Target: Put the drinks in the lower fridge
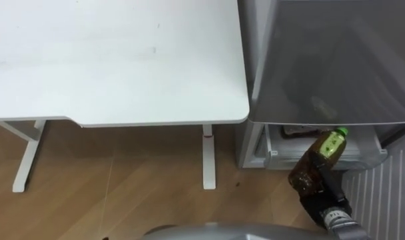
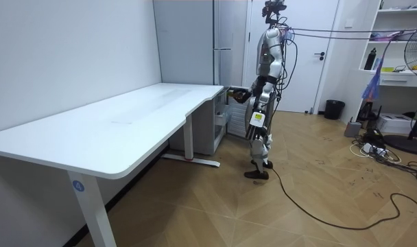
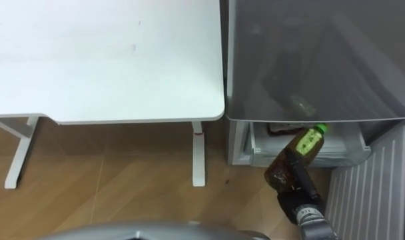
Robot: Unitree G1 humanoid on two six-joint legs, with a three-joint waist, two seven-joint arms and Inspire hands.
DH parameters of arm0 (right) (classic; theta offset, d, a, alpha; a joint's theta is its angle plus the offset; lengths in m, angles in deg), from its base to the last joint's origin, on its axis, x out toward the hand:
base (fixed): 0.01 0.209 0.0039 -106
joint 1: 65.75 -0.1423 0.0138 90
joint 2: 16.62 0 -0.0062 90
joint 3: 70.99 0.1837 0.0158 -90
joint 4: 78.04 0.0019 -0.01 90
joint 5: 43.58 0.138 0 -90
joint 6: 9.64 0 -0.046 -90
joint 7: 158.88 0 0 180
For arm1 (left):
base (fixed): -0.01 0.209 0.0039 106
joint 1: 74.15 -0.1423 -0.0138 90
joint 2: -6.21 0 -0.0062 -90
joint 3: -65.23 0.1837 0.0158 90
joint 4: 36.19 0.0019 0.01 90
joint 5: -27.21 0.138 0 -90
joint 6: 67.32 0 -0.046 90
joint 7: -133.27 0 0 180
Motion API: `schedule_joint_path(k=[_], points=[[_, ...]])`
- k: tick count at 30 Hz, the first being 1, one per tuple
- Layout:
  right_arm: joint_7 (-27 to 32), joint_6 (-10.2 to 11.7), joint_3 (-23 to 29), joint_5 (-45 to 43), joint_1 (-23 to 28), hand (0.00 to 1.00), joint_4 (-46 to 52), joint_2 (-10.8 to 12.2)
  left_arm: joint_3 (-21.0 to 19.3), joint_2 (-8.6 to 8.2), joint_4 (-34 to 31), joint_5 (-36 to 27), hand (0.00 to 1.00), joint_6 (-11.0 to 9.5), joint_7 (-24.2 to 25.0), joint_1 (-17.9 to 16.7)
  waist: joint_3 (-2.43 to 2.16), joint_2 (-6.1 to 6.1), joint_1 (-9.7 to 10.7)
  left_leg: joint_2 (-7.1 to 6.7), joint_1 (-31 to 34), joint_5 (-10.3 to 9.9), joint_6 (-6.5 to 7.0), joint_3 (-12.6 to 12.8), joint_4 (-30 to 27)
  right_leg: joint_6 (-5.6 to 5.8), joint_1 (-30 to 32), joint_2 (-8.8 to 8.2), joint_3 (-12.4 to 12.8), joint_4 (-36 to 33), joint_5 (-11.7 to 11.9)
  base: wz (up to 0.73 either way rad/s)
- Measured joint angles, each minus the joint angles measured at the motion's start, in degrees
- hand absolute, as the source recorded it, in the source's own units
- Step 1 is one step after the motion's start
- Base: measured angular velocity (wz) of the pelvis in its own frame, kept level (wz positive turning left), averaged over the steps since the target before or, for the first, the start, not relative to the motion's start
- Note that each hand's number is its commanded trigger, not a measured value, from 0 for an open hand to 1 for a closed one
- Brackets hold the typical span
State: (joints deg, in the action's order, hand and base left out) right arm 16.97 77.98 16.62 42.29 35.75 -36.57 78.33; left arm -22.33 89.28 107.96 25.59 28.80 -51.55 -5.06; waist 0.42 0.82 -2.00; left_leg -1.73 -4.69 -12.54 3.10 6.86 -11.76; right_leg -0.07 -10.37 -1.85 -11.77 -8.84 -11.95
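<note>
As the robot stands upright on the wood-plank floor [image 1: 122,193] in front of the tall grey fridge [image 1: 336,60], its right hand [image 1: 322,199] comes in from the lower right with its fingers curled around the base of a clear plastic bottle of brown drink with a yellow-green label [image 1: 319,160]. The bottle is tilted, and its green cap [image 1: 341,132] points up and forward at the open lower compartment [image 1: 282,145]. The cap sits just below the bottom edge of the grey upper door, right at the mouth of the compartment; the bottle's body is out in front, over the floor. Something dark lies inside the compartment, too dim to make out. The lower door, white and ribbed on the inside [image 1: 389,193], stands swung open on the robot's right. The broad white desk on white legs [image 1: 116,60] is just to the left of the fridge. In the room view the left hand [image 2: 256,122] hangs by the robot's hip on the side nearest the camera. Whether it is open or closed, I cannot tell.
</note>
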Motion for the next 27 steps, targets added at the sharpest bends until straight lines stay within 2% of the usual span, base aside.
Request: schedule_joint_path(k=[5,15,18,21,23,27], points=[[2.92,0.00,0.73,3.93,-0.37,1.00,1.74,0.19,-1.98,-0.58,0.92,0.04,0.00,0.21,0.03,-0.64,0.00,-0.32,-0.10,-0.06,0.04,-0.08,0.12,-0.37,-0.53,0.02,-0.30,-0.04,-0.16,-0.01,-0.01,0.03],[6.76,0.01,1.54,5.94,-4.55,1.00,1.88,-0.77,-2.07,-0.42,-0.94,-0.01,0.00,1.17,0.06,-0.56,0.09,0.09,0.07,-0.17,4.35,-0.01,0.17,-1.64,-3.08,0.01,2.86,-0.06,-1.20,0.06,-0.08,0.08],[7.81,-0.05,2.44,7.17,-6.69,1.00,1.02,-0.94,-2.12,-0.08,-1.16,0.00,0.00,1.15,0.26,1.02,0.27,0.66,0.24,-0.28,5.52,0.23,0.26,-2.28,-3.01,-0.01,3.63,-0.22,-2.36,-0.42,-0.06,0.14],[8.81,0.02,4.15,7.09,-12.43,1.00,-3.03,-1.34,-1.79,0.62,-1.18,-0.01,0.00,1.00,0.21,3.64,0.26,0.93,0.33,-0.23,7.96,1.06,0.27,-2.22,-2.99,-0.06,6.77,-0.46,-2.82,-1.90,-0.03,0.06],[8.97,0.07,5.12,7.05,-17.21,1.00,-7.46,-1.69,-1.92,1.28,-1.20,-0.02,0.00,1.02,0.12,6.02,0.35,0.79,0.12,-0.23,10.18,1.79,0.27,-2.31,-2.93,-0.26,9.38,-0.63,-3.32,-2.81,0.09,0.04],[8.37,-0.05,6.21,7.13,-21.78,1.00,-11.83,-1.74,-1.74,1.91,-0.89,-0.34,0.00,1.05,0.02,9.97,0.65,0.43,-0.01,-0.21,13.82,3.00,0.43,-2.25,-2.88,-0.79,13.33,-0.81,-3.47,-3.39,0.65,-0.01]])
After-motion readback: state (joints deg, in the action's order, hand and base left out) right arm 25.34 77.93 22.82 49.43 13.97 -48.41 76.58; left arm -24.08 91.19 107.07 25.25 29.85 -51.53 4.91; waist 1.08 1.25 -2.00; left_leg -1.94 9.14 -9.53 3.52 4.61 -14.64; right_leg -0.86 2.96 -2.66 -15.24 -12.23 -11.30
